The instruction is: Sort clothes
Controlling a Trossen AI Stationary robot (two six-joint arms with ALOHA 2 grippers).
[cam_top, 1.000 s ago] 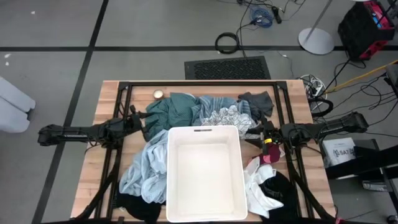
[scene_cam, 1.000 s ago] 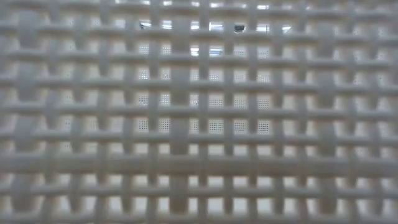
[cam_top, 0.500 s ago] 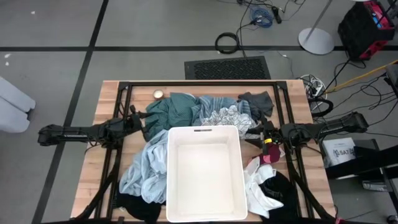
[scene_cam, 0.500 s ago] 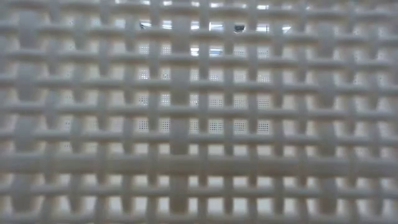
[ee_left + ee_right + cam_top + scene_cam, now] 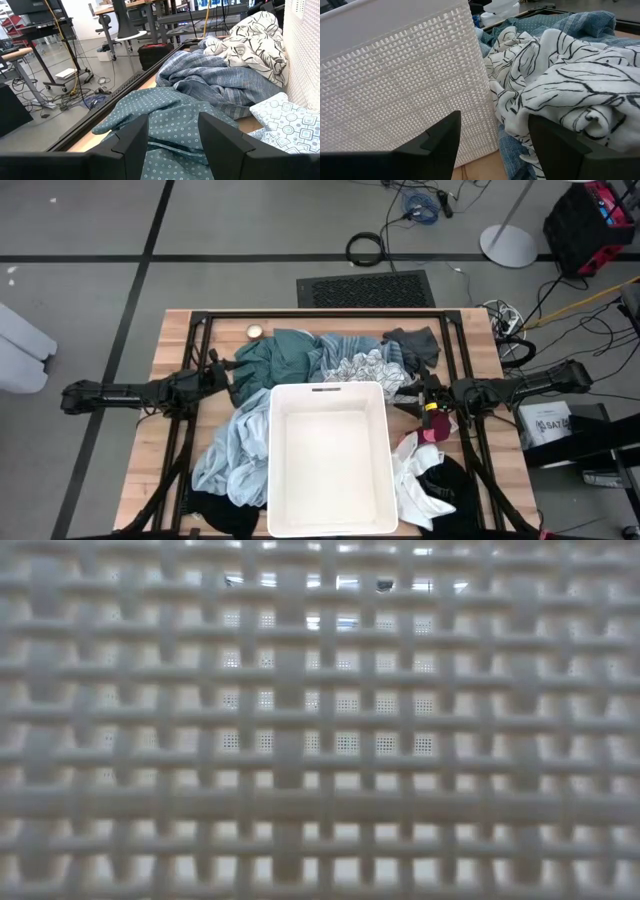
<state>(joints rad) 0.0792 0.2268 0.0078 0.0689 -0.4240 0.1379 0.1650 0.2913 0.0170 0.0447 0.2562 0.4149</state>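
Observation:
The clothes lie heaped around a white bin (image 5: 328,470). A teal dotted garment (image 5: 275,358), a blue striped one (image 5: 345,346), a white black-patterned one (image 5: 368,370) and a dark grey one (image 5: 413,343) lie at the bin's far side. A light blue garment (image 5: 232,455) and a black one (image 5: 212,515) lie to its left. A white one (image 5: 418,480), a black one (image 5: 462,492) and a pink sock (image 5: 432,433) lie to its right. My left gripper (image 5: 232,380) is open at the teal garment's (image 5: 170,112) left edge. My right gripper (image 5: 412,402) is open, low beside the patterned garment (image 5: 570,80) and the bin's wall (image 5: 405,85).
The bin's lattice wall (image 5: 320,720) fills the whole low view. A black metal frame (image 5: 195,320) runs around the table. A small round object (image 5: 255,331) lies at the far left. Bare wood (image 5: 150,470) shows along the table's left side.

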